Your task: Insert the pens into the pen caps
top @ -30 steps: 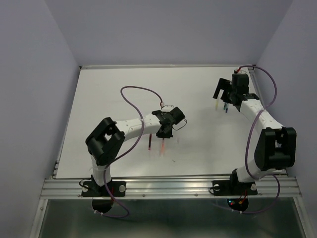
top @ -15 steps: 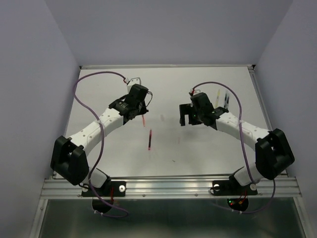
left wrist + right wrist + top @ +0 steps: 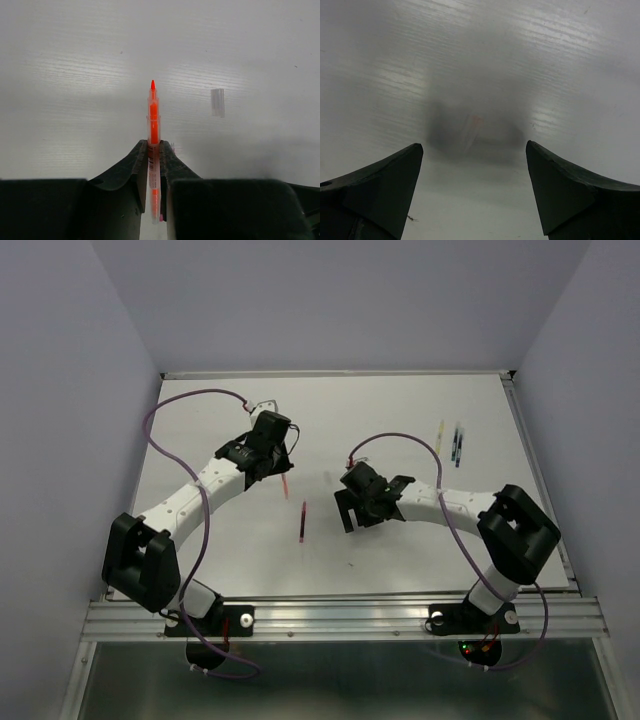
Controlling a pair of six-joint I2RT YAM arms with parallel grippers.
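My left gripper [image 3: 153, 146] is shut on the orange-red pen [image 3: 153, 112], whose tip points forward above the white table. In the top view the left gripper [image 3: 278, 462] is at the back left of centre, with the pen [image 3: 287, 486] sticking out of it. A pale translucent pen cap [image 3: 217, 102] lies to the right of the pen tip. The maroon pen [image 3: 302, 521] lies on the table near the middle. My right gripper [image 3: 352, 508] is open and empty, low over the table right of the maroon pen. In the right wrist view the gripper [image 3: 474, 147] has a blurred pale cap [image 3: 471, 131] ahead between its jaws.
A yellow pen [image 3: 439, 432] and a dark blue pen [image 3: 456, 444] lie side by side at the back right of the table [image 3: 220, 540]. Purple cables loop above both arms. The metal rail runs along the near edge.
My right arm has swung from the back right to the middle of the table, gripper open. My left arm, holding the orange-red pen, went to the back left and has barely moved since.
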